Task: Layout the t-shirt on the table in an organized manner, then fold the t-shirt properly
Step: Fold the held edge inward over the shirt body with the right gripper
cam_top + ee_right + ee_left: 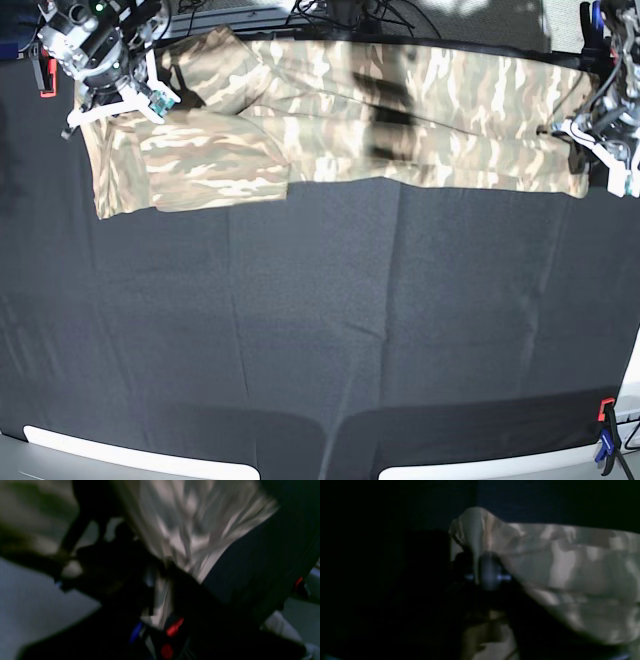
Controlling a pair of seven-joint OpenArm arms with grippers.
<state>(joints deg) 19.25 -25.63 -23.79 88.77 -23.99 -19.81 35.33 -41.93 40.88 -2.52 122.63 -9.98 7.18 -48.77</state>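
The camouflage t-shirt [400,110] lies stretched sideways along the far edge of the black table [320,330]. Its left part is doubled over into a flap [190,165]. My left gripper [598,150] is at the shirt's right end. In the left wrist view a peaked fold of the t-shirt [570,575] runs down between the fingers of my left gripper [477,572], and the dark picture hides the jaw gap. My right gripper [118,105] hovers over the shirt's left end. In the right wrist view the t-shirt [195,517] is blurred, and a strip of it sits at my right gripper [160,590].
Black cloth covers the wide near part of the table. A red clamp [605,408] sits at the near right corner and another red clamp [45,80] at the far left edge. Cables [340,15] lie behind the table's far edge.
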